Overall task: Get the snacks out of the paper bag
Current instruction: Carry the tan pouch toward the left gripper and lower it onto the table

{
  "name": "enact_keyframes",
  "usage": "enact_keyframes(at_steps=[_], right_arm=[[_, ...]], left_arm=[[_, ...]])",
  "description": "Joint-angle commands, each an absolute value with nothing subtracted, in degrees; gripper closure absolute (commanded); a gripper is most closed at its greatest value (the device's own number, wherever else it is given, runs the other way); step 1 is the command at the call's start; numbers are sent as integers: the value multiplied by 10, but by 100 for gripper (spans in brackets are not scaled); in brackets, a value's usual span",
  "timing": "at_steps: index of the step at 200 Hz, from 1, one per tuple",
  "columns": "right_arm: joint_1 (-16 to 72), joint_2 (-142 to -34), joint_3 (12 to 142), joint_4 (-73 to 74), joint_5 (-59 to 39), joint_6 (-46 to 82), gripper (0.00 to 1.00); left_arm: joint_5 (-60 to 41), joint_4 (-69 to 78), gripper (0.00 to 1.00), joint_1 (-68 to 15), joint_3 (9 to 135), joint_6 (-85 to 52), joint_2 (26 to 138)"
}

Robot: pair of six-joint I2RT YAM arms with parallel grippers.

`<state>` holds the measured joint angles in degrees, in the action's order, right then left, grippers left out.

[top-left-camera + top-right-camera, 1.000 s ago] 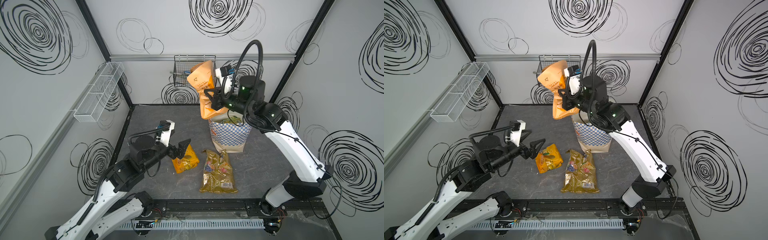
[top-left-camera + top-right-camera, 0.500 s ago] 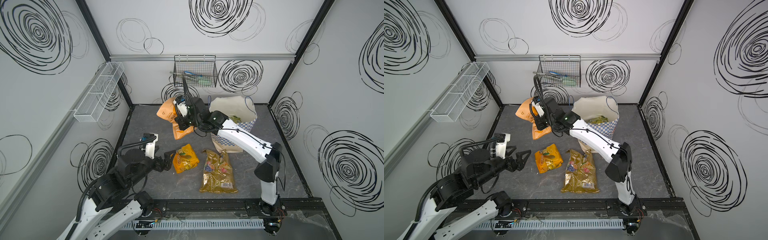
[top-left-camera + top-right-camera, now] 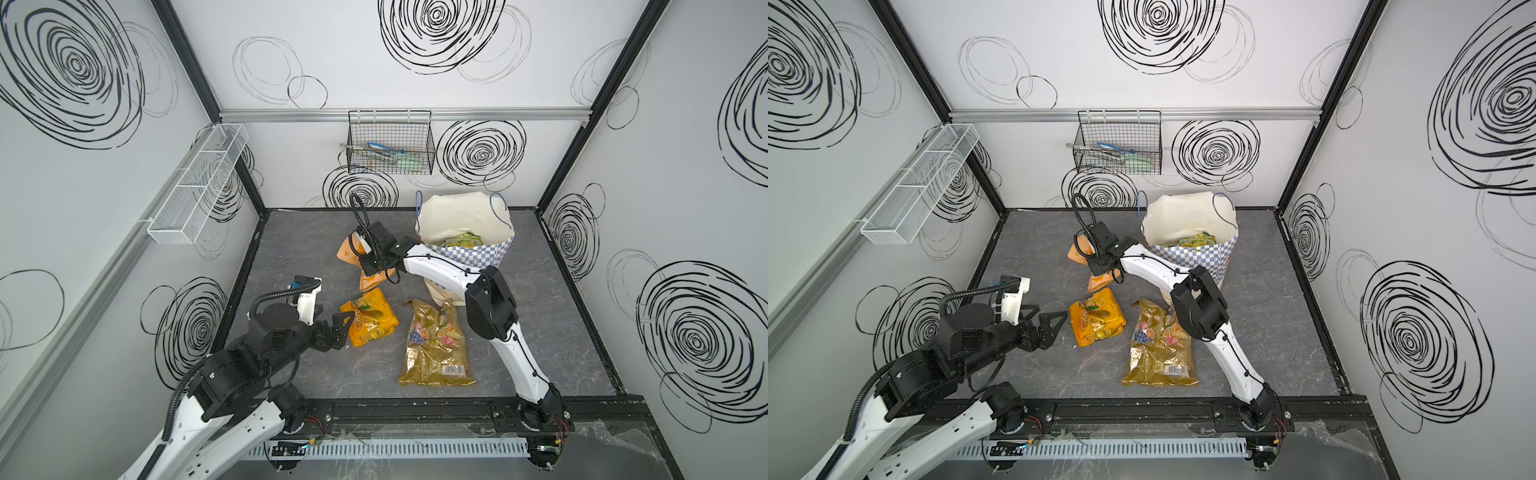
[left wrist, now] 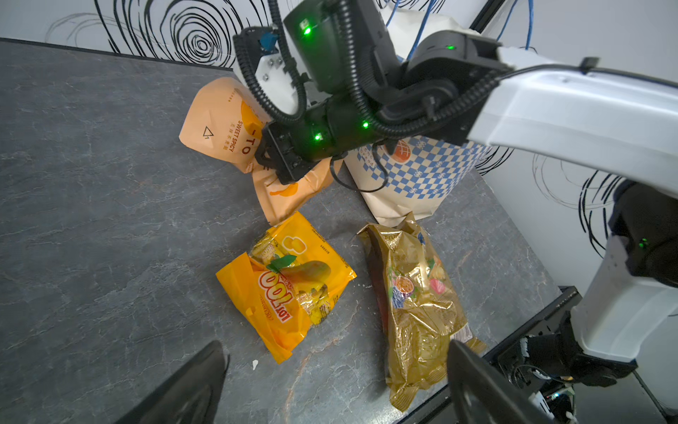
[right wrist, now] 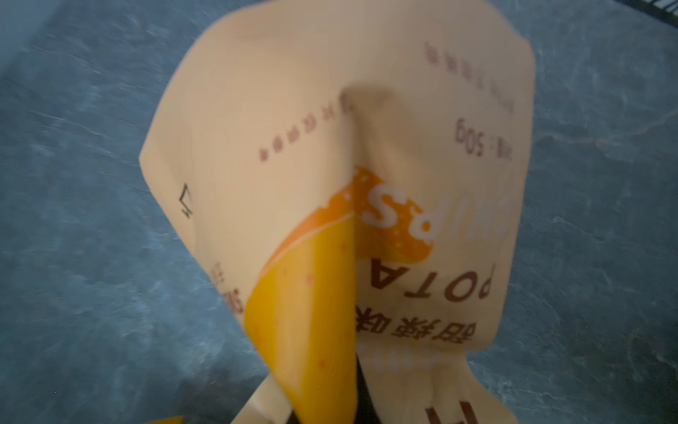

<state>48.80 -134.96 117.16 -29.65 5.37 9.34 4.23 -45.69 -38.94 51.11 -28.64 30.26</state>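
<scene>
The cream paper bag [image 3: 461, 216] [image 3: 1187, 216] [image 4: 422, 172] with its checkered band stands open at the back right. Green snacks [image 3: 461, 240] [image 3: 1198, 240] show inside it. My right gripper [image 3: 372, 270] [image 3: 1100, 270] [image 4: 282, 172] [image 5: 352, 403] is shut on the tan-orange potato bag [image 3: 349, 253] [image 3: 1077, 251] [image 4: 216, 124] [image 5: 330, 147], low over the table left of the paper bag. An orange-yellow packet [image 3: 372, 322] [image 3: 1098, 322] [image 4: 290, 286] and a large gold packet [image 3: 436, 345] [image 3: 1160, 345] [image 4: 418, 304] lie on the table. My left gripper [image 3: 345, 328] [image 3: 1050, 328] [image 4: 335, 348] stands open and empty beside the orange-yellow packet.
A black wire basket [image 3: 390, 143] [image 3: 1119, 143] hangs on the back wall. A white mesh shelf [image 3: 199, 183] is fixed to the left wall. A black rail [image 3: 415, 409] runs along the table's front edge.
My right arm has swung the potato bag from high above the paper bag down and left to just over the table. My left arm drew back, then edged toward the orange-yellow packet.
</scene>
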Motion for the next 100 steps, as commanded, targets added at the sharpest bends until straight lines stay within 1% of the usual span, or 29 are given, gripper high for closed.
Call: enact_keyframes(at_steps=[1, 5, 17, 30, 45, 56, 100], right_arm=[[490, -1376, 1191, -312, 123, 85, 100], [490, -1381, 1191, -313, 128, 84, 100], [489, -1393, 1189, -317, 132, 84, 95], [490, -1401, 1185, -321, 128, 85, 84], [490, -1402, 1183, -327, 124, 87, 77], [490, -1397, 1181, -328, 122, 89, 70], [490, -1348, 1176, -325, 109, 90, 47]], left_arm=[[20, -430, 4, -388, 504, -296, 314], [22, -430, 4, -388, 505, -298, 315], [27, -428, 4, -388, 504, -298, 316], [28, -426, 4, -388, 503, -297, 320], [27, -424, 4, -388, 500, -298, 326], [26, -422, 4, -388, 498, -299, 329], [33, -416, 4, -388, 499, -304, 333]])
